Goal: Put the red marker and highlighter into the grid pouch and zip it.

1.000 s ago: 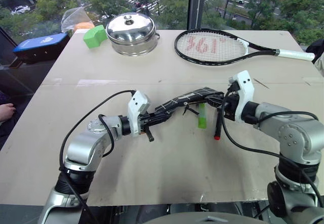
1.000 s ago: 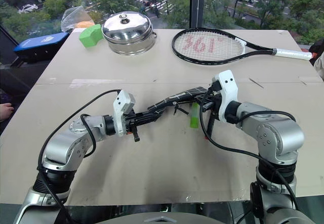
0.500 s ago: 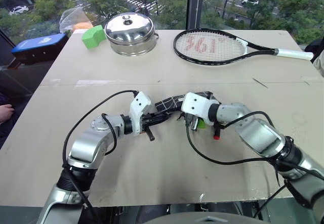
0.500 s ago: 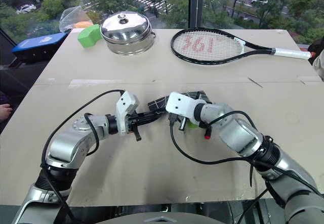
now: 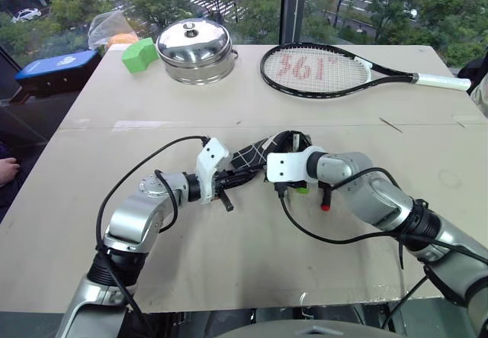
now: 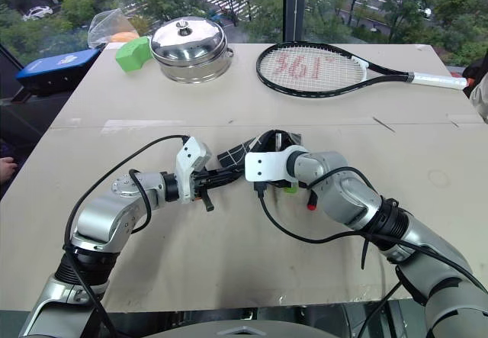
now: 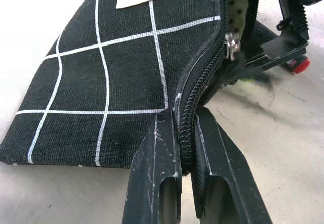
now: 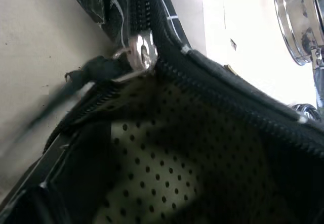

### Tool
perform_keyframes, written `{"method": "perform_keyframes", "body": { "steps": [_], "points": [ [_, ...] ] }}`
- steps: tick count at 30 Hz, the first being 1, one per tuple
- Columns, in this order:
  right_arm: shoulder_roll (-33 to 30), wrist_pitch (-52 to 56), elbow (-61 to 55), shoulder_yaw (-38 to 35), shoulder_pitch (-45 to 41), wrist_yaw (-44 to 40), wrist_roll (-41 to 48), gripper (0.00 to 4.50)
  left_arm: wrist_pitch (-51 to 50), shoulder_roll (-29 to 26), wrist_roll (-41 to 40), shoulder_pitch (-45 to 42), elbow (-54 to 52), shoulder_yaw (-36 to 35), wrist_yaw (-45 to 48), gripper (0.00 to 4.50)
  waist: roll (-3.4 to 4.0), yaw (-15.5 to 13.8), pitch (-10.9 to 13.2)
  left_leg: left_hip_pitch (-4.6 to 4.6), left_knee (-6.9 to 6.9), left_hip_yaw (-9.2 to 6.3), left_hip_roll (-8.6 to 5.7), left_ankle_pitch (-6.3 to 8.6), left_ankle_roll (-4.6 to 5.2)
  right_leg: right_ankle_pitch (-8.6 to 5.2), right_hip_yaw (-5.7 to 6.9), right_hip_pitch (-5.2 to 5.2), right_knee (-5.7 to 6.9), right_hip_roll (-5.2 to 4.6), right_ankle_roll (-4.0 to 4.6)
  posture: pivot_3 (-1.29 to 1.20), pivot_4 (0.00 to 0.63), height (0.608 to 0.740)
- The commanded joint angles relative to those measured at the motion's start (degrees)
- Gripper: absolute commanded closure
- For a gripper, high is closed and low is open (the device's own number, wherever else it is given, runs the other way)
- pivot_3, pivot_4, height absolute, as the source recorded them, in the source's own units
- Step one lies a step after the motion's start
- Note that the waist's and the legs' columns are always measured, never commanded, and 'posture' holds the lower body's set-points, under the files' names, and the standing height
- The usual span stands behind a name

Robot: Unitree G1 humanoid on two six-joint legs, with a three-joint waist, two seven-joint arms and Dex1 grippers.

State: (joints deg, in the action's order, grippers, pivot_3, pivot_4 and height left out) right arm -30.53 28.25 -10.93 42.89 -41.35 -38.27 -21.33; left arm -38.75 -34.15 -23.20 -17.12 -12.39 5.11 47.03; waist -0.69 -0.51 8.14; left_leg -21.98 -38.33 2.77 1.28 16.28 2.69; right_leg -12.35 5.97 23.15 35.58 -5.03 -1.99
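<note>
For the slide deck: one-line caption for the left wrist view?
Left gripper pinches the zipper edge of the black grid pouch, its mouth open, showing pale dotted lining.

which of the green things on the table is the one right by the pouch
The highlighter, a small green piece showing just under the right arm's wrist beside the grid pouch. The other, a green block, sits far off beside the steel pot.

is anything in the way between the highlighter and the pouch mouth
Yes: the right end effector sits in the grid pouch mouth, its wrist over the highlighter. The left end effector pinches the zipper edge. The red marker lies alongside.
</note>
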Motion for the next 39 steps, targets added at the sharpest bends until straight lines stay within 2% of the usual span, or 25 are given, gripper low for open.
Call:
{"method": "perform_keyframes", "body": {
  "steps": [1, 4, 9, 13, 15, 18, 21, 24, 27, 28, 30, 33, 36, 38, 39],
  "points": [
    [0.2, -1.2, -0.7, -2.0, 1.0, -1.0, -2.2, 0.06, -0.2, -0.3, -0.3, -0.5, -1.4, -1.0, -0.3, 4.5, -0.01, -0.1, 0.0, 0.0, 0.0, 0.0, 0.0, 0.0, 0.0, 0.0, 0.0, 0.0, 0.0, 0.0, 0.0, 0.0, 0.15, 0.74],
    [1.0, 0.9, -2.8, -6.3, 2.3, -1.7, -0.3, 0.06, -0.3, -0.6, -0.3, -0.4, -1.2, -1.5, -0.3, 4.5, -0.01, -0.1, 0.0, 0.0, 0.0, 0.0, 0.0, 0.0, 0.0, 0.0, 0.01, 0.0, 0.0, 0.0, 0.0, 0.0, 0.15, 0.74],
    [1.0, 19.1, -16.7, -23.7, 7.6, -11.4, 16.6, 0.06, -0.3, -1.5, -1.3, 0.0, 0.2, -4.4, -0.1, 4.5, -0.01, -0.3, 0.0, -0.03, -0.01, -0.06, 0.0, -0.01, -0.01, 0.01, 0.06, -0.01, -0.02, -0.02, 0.01, 0.0, 0.15, 0.74],
    [2.6, 32.2, -24.6, -33.2, 10.4, -10.2, 23.2, 0.06, -0.7, -1.7, -2.0, 0.1, 0.3, -5.8, 0.1, 4.5, -0.01, -0.3, 0.0, -0.01, 0.0, -0.08, 0.0, 0.0, 0.0, 0.01, 0.08, -0.02, -0.01, -0.03, 0.02, 0.0, 0.15, 0.74],
    [2.6, 36.4, -27.6, -35.4, 13.5, -7.1, 23.2, 0.06, -1.2, -1.4, -2.0, -0.2, 0.0, -6.1, -0.5, 4.5, -0.04, -0.3, 0.0, 0.0, 0.01, -0.09, 0.01, 0.01, 0.01, 0.01, 0.09, -0.02, 0.0, -0.03, 0.02, 0.0, 0.15, 0.74],
    [5.8, 45.5, -29.8, -38.1, 16.5, -0.9, 22.6, 0.06, -1.4, -1.4, -2.1, -0.4, 0.0, -6.3, -0.8, 4.5, -0.04, -0.3, 0.0, -0.03, 0.01, -0.11, 0.0, 0.02, 0.01, 0.01, 0.1, -0.01, 0.0, -0.07, 0.03, 0.0, 0.15, 0.74],
    [7.8, 52.9, -30.6, -37.6, 18.0, 6.9, 19.6, 0.06, -1.4, -1.5, -2.1, -0.4, 0.0, -6.3, -1.0, 4.5, -0.02, -0.2, 0.0, -0.02, 0.01, -0.07, -0.01, 0.01, 0.01, 0.01, 0.05, 0.0, 0.04, -0.07, 0.04, 0.0, 0.15, 0.74],
    [12.4, 61.5, -30.4, -37.6, 18.8, 15.1, 16.7, 0.06, -1.5, -1.7, -2.2, -0.4, -0.3, -6.4, -1.1, 4.5, -0.03, -0.2, 0.0, -0.02, 0.01, -0.07, -0.01, 0.01, 0.0, 0.01, 0.05, 0.0, 0.05, -0.07, 0.04, 0.0, 0.15, 0.74],
    [15.3, 64.2, -29.8, -36.7, 19.8, 19.4, 16.2, 0.06, -1.6, -1.7, -2.4, -0.4, -0.5, -6.4, -1.2, 4.5, -0.02, -0.2, 0.0, -0.02, 0.02, -0.08, -0.01, 0.01, 0.0, 0.01, 0.05, 0.01, 0.06, -0.06, 0.04, 0.0, 0.15, 0.74],
    [16.9, 64.3, -28.9, -36.3, 20.9, 20.9, 16.1, 0.56, -1.6, -1.7, -2.4, -0.4, -0.6, -6.3, -1.3, 4.5, -0.02, -0.2, 0.0, -0.03, 0.02, -0.08, -0.01, 0.01, 0.0, 0.01, 0.05, 0.01, 0.05, -0.06, 0.04, 0.0, 0.15, 0.74],
    [21.3, 64.3, -27.2, -37.1, 23.3, 23.7, 15.8, 0.82, -1.7, -1.7, -2.4, -0.6, -0.7, -6.2, -1.3, 4.5, -0.08, -0.2, 0.0, -0.02, 0.02, -0.07, -0.02, 0.01, 0.0, 0.0, 0.06, 0.0, 0.04, -0.04, 0.03, 0.0, 0.15, 0.74],
    [24.0, 64.3, -26.8, -37.4, 24.9, 27.1, 15.4, 2.24, -1.7, -1.8, -2.5, -0.5, -0.9, -6.2, -1.3, 4.5, -0.17, -0.3, -0.1, 0.0, 0.05, -0.1, -0.01, 0.01, 0.0, 0.0, 0.07, -0.01, 0.05, -0.01, 0.02, 0.0, 0.15, 0.74],
    [23.9, 64.3, -27.3, -37.5, 25.0, 28.9, 15.5, 3.75, -1.9, -1.8, -2.7, -0.2, -1.3, -6.3, -1.4, 4.5, -0.19, -0.3, -0.1, 0.02, 0.01, -0.09, -0.04, 0.01, 0.0, -0.01, 0.07, -0.01, 0.03, -0.06, 0.01, 0.0, 0.15, 0.74],
    [23.3, 64.3, -27.7, -37.6, 25.2, 29.0, 16.3, 4.45, -2.0, -1.8, -2.7, -0.1, -1.6, -6.2, -1.5, 4.5, -0.39, -0.2, -0.3, 0.05, 0.0, -0.08, -0.04, 0.01, 0.0, -0.02, 0.04, -0.02, 0.03, -0.05, 0.0, 0.0, 0.15, 0.74],
    [23.4, 64.3, -27.9, -37.8, 25.4, 29.0, 16.8, 4.45, -2.0, -1.7, -2.7, -0.1, -1.6, -6.2, -1.5, 4.5, -0.39, -0.2, -0.3, 0.06, -0.01, -0.08, -0.03, 0.01, 0.01, -0.05, 0.04, -0.02, 0.04, -0.04, -0.05, 0.0, 0.15, 0.74]
  ]
}}
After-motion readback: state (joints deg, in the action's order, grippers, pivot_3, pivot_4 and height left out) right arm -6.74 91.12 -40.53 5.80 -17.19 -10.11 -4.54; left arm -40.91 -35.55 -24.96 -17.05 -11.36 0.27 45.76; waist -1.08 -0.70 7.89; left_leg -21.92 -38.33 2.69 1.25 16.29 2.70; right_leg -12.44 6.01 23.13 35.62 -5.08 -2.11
